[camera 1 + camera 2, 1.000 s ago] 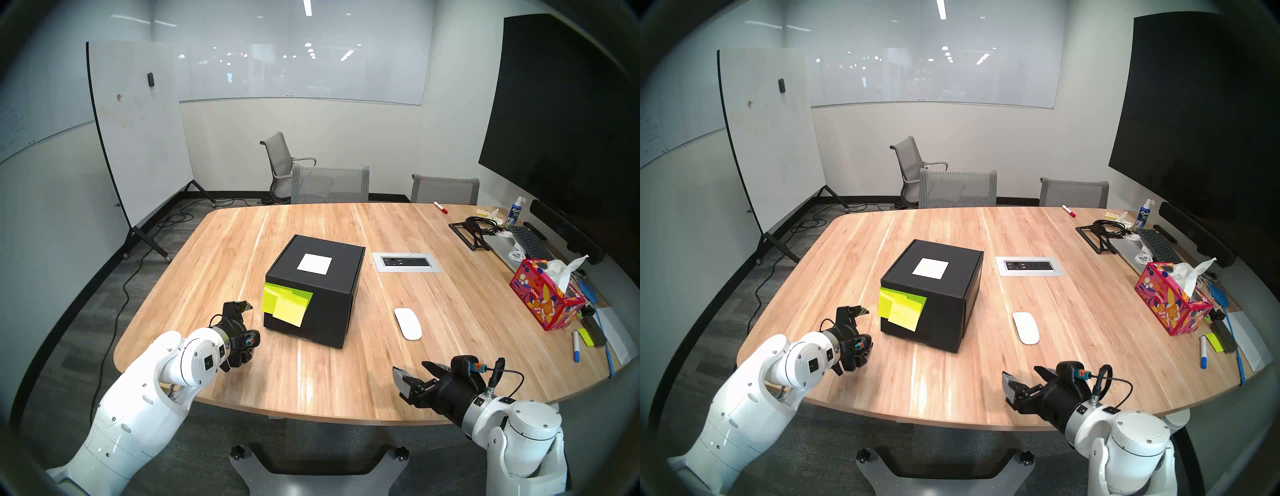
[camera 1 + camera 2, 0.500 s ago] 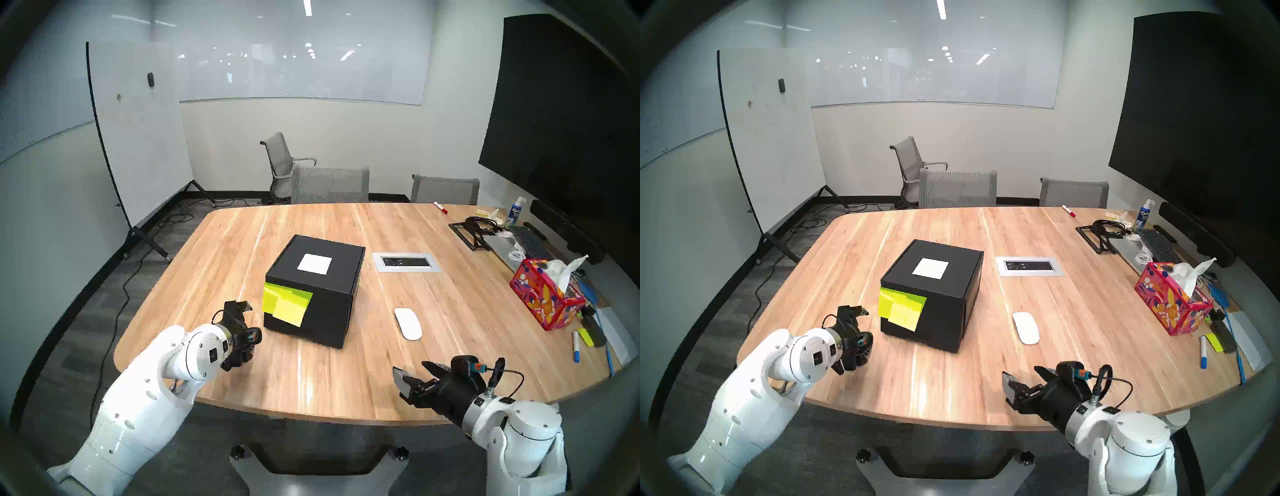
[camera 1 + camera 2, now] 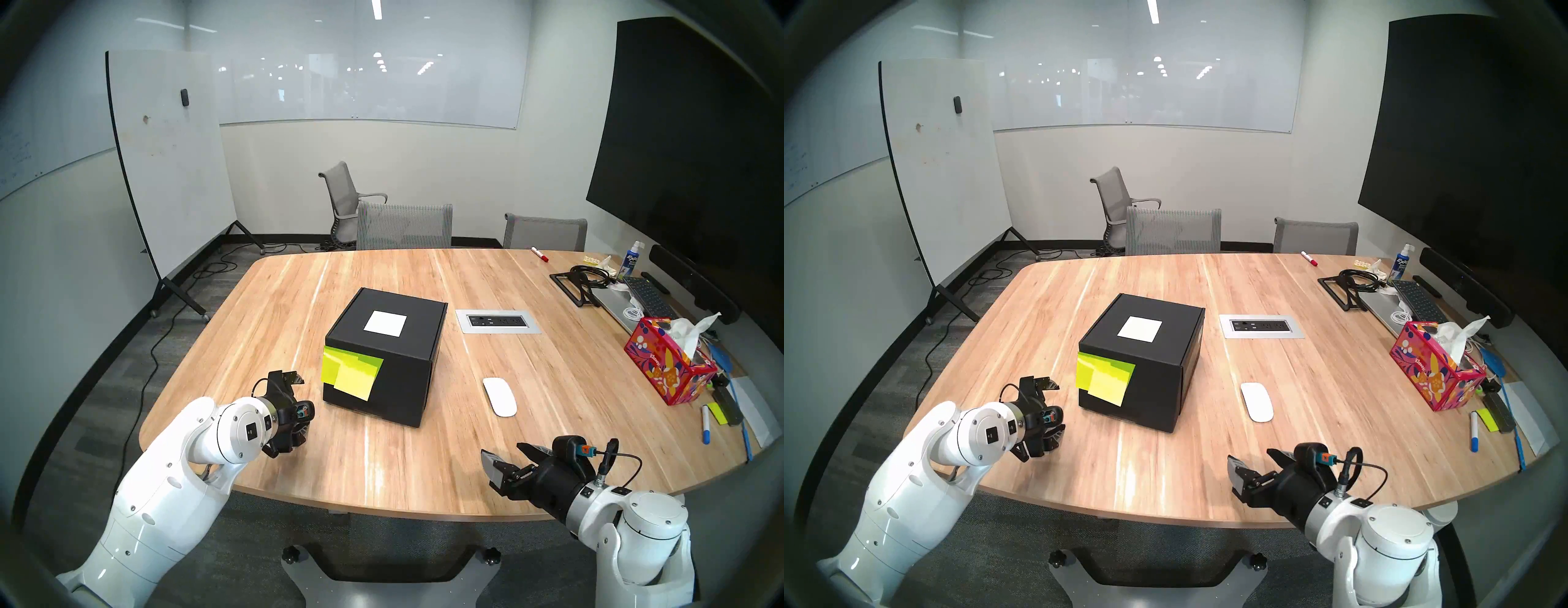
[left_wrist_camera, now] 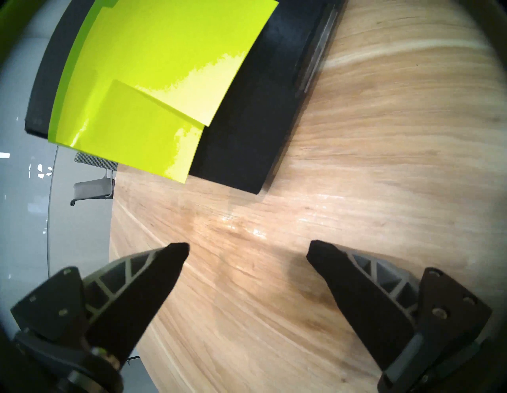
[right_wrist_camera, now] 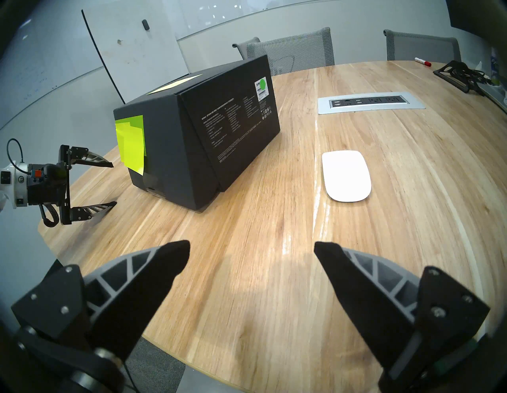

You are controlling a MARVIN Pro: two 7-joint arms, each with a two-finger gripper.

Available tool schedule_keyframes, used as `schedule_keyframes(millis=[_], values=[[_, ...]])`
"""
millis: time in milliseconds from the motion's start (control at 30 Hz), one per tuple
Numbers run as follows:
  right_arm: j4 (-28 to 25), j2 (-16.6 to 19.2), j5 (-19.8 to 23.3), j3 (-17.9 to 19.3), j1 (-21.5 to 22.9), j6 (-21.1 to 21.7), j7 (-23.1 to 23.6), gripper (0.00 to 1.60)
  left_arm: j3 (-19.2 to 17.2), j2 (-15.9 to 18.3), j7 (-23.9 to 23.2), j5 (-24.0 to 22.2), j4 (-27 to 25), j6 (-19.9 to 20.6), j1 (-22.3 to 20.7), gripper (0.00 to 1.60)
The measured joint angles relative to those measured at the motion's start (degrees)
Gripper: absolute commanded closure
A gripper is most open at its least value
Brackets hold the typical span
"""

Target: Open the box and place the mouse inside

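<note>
The box (image 3: pixel 384 354) is a matte black cardboard cube with its lid down, a white square label (image 3: pixel 385 323) on top and overlapping yellow-green sticky notes (image 3: pixel 351 372) hanging over the upper part of its front face; in the right wrist view its side carries small white print and a barcode sticker with a green dot (image 5: pixel 262 85). It sits near the middle of the wooden desk (image 3: pixel 424 467). The mouse (image 3: pixel 499 396) is a smooth, low white oval, far smaller than the box, lying flat on the desk just to the right of the box and apart from it. Beyond the mouse, also right of the box, a silver power-outlet panel (image 3: pixel 497 321) is set into the desk, and a red floral tissue box (image 3: pixel 666 367) stands well to the right of the box by the desk's edge. The left tool (image 3: pixel 297 405) hangs just left of the box's front face, near the sticky notes but not touching them; its jaws stand wide apart, one finger above the other in the right wrist view, with nothing between them. The right tool (image 3: pixel 507 456) hovers over the near edge of the desk, well in front of and to the right of the box, jaws likewise spread wide and empty, the mouse lying ahead of it without contact.
</note>
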Motion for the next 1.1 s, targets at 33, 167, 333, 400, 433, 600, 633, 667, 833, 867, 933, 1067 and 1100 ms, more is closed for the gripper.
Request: schedule_keyframes(millis=[33,167,333,400,433,600,633,667,833,867,933,1067,1100], values=[[0.0,0.0,0.0,0.0,0.0,0.0,0.0,0.00,-0.2,0.0,0.0,-0.2,-0.2,-0.1,0.2,0.00],[0.0,0.0,0.0,0.0,0.0,0.0,0.0,0.00,-0.7,-0.2,0.9,-0.9,-0.8,-0.7,1.4,0.00],[0.0,-0.1,-0.1,0.0,0.0,0.0,0.1,0.00,-1.5,-1.0,5.0,-1.3,-1.4,-3.4,3.5,0.00],[0.0,-0.1,-0.1,0.0,0.0,0.0,0.1,0.00,-2.0,-1.4,7.3,-1.5,-1.6,-5.5,4.7,0.00],[0.0,-0.1,-0.1,0.0,0.0,0.0,0.1,0.00,-2.2,-1.5,8.2,-1.6,-1.8,-6.2,5.3,0.00],[0.0,-0.1,-0.1,0.0,0.0,0.0,0.1,0.00,-2.8,-1.7,11.2,-2.2,-2.7,-8.1,7.4,0.00],[0.0,-0.1,-0.1,0.0,0.0,0.0,0.1,0.00,-2.8,-1.7,11.3,-2.2,-2.9,-8.2,7.7,0.00],[0.0,-0.1,-0.1,0.0,0.0,0.0,0.1,0.00,-2.8,-1.7,11.4,-2.2,-3.1,-8.2,8.0,0.00],[0.0,-0.1,-0.2,0.0,0.0,0.0,0.2,0.00,-2.6,-1.7,10.6,-1.6,-3.8,-7.0,8.8,0.00],[0.0,-0.1,-0.2,0.1,0.0,0.0,0.2,0.00,-2.5,-1.7,10.1,-1.3,-3.9,-6.4,8.9,0.00],[0.0,-0.2,-0.2,0.1,0.1,0.0,0.2,0.00,-2.3,-1.7,9.3,-0.9,-4.1,-5.6,9.0,0.00],[0.0,-0.2,-0.2,0.1,0.1,0.0,0.2,0.00,-2.0,-1.8,8.4,-0.4,-4.4,-4.4,9.0,0.00],[0.0,-0.2,-0.2,0.1,0.1,0.0,0.2,0.00,-1.8,-1.9,8.0,-0.2,-4.6,-3.9,8.9,0.00]])
